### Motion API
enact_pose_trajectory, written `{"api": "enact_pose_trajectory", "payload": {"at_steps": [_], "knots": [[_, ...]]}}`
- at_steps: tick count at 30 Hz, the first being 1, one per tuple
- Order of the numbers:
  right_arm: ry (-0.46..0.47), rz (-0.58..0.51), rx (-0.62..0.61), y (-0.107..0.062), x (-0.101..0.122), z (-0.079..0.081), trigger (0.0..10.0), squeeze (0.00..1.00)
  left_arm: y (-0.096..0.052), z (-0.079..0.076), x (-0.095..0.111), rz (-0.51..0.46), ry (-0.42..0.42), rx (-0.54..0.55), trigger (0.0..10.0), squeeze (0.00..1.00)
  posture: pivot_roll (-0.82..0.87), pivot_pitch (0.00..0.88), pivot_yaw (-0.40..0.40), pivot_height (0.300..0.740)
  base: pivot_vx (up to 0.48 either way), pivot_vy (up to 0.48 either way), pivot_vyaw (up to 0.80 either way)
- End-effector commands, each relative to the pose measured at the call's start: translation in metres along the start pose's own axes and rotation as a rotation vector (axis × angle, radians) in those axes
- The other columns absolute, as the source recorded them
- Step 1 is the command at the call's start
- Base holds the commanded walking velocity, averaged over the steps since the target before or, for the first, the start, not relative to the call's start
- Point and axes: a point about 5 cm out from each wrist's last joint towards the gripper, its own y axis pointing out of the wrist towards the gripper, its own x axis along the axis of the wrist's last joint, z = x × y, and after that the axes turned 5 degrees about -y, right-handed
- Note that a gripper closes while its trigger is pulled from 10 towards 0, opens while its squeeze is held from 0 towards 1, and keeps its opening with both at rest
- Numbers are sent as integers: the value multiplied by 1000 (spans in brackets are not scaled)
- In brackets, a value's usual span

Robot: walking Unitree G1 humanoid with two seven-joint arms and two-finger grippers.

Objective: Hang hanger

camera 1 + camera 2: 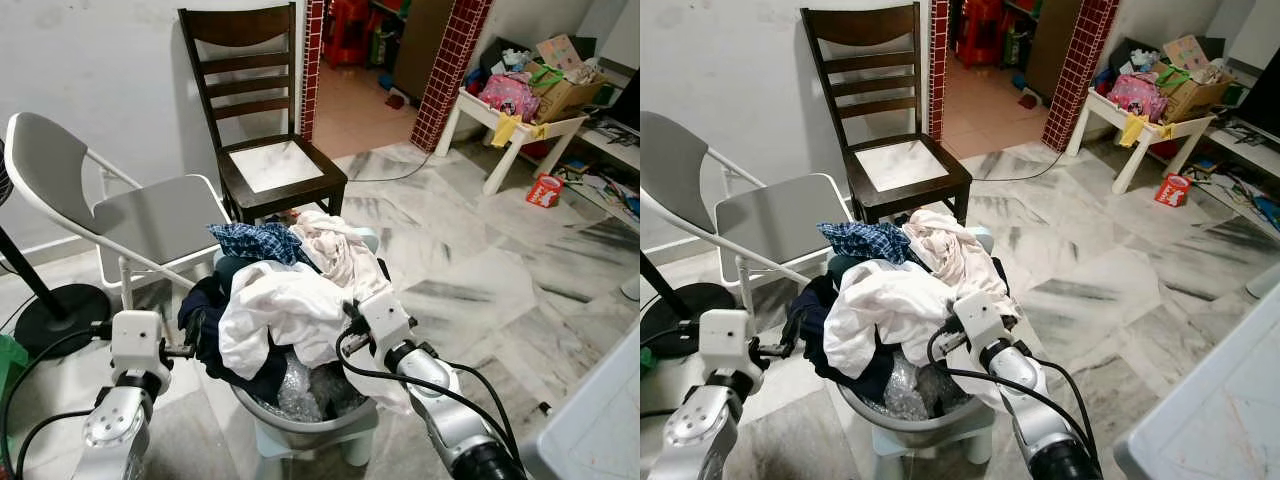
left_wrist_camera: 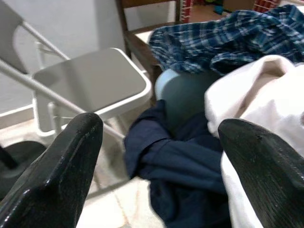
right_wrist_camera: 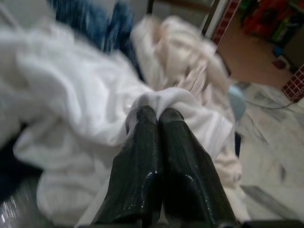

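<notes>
A heap of clothes fills a metal basin right in front of me: a white garment on top, a blue plaid shirt behind it, a cream garment at the back right, and a navy garment hanging over the left rim. My right gripper is shut on a fold of the white garment at the heap's right side. At the left side of the heap my left gripper stands open, close to the navy garment, with nothing between its fingers.
A grey folding chair stands left of the basin and a dark wooden chair behind it. A black fan base sits at the far left. A cluttered white table is at the back right. A white surface edges in at the near right.
</notes>
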Motion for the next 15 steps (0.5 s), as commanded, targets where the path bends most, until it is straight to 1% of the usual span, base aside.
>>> {"api": "enact_pose_trajectory", "payload": {"at_steps": [1, 3, 5, 7, 9, 11, 12, 13, 14, 15], "knots": [[50, -43, -16, -4, 11, -7, 10000, 0, 4, -8, -5, 25, -16, -37, 10000, 0, -4, 86, -28, 740, 0, 0, 0], [112, -62, 0, -13, 18, -8, 10000, 0, 11, -15, -7, 44, -35, -63, 10000, 0, -31, 95, -17, 740, 0, 0, 0], [134, -71, 2, -20, 21, -9, 10000, 0, 15, -19, -9, 60, -54, -80, 10000, 0, -59, 102, -8, 740, 0, 0, 0], [161, -75, 34, -28, 23, -8, 10000, 0, 19, -24, -11, 74, -58, -106, 10000, 0, -79, 108, -1, 740, 0, 0, 0], [161, -50, 80, -36, 20, -5, 10000, 0, 23, -28, -12, 86, -69, -123, 10000, 0, -95, 112, 4, 740, 0, 0, 0], [125, 5, 123, -47, 10, -1, 10000, 0, 28, -34, -13, 93, -74, -147, 10000, 0, -114, 115, 13, 740, 0, 0, 0], [123, 28, 137, -51, 7, 0, 10000, 0, 30, -36, -13, 97, -78, -157, 9490, 0, -114, 115, 13, 740, 0, 0, 0], [123, 43, 145, -53, 5, 1, 10000, 0, 30, -37, -13, 100, -81, -163, 9490, 0, -116, 115, 14, 740, 0, 0, 0], [108, 69, 172, -58, 0, 5, 10000, 0, 32, -39, -14, 109, -84, -174, 5216, 0, -117, 114, 15, 740, 0, 0, 0], [100, 86, 198, -62, -2, 8, 10000, 0, 34, -41, -15, 114, -90, -181, 3059, 0, -117, 114, 15, 740, 0, 0, 0]]}}
